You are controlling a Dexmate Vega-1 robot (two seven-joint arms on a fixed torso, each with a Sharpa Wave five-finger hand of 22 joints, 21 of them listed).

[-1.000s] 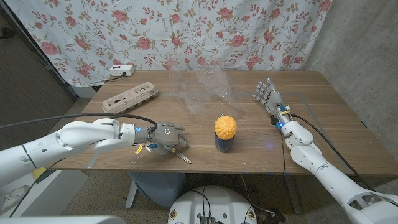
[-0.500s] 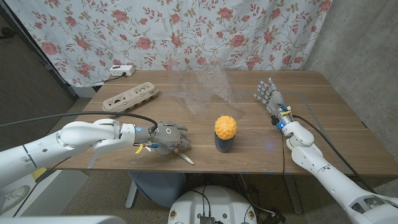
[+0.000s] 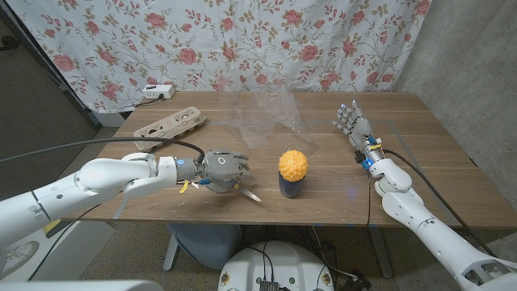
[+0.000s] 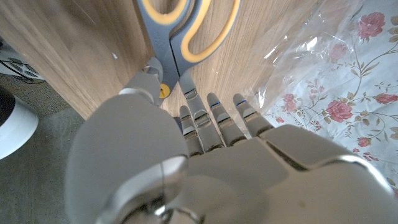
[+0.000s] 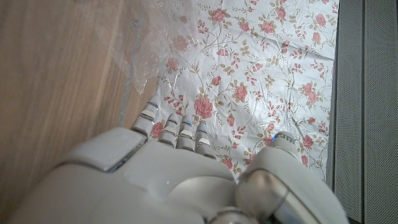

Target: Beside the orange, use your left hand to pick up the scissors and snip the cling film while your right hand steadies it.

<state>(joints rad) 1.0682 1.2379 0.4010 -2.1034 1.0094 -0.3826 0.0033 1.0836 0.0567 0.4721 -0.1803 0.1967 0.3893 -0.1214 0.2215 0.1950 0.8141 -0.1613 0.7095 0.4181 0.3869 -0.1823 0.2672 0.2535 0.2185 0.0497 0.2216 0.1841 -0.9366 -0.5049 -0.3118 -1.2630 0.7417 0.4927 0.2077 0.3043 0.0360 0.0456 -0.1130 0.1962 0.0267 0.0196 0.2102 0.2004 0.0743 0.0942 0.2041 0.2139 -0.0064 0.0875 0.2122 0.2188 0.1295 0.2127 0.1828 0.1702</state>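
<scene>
Your left wrist view shows yellow-grey handles of one scissors (image 4: 186, 37) beyond your left hand (image 3: 221, 170), grasp unclear, while overhead one orange (image 3: 293, 164) sits before one cling film (image 3: 271, 115), your right hand (image 3: 353, 123) spread, holding nothing.

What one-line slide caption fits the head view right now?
Left hand on the scissors near the orange; right hand open beside the cling film.
</scene>
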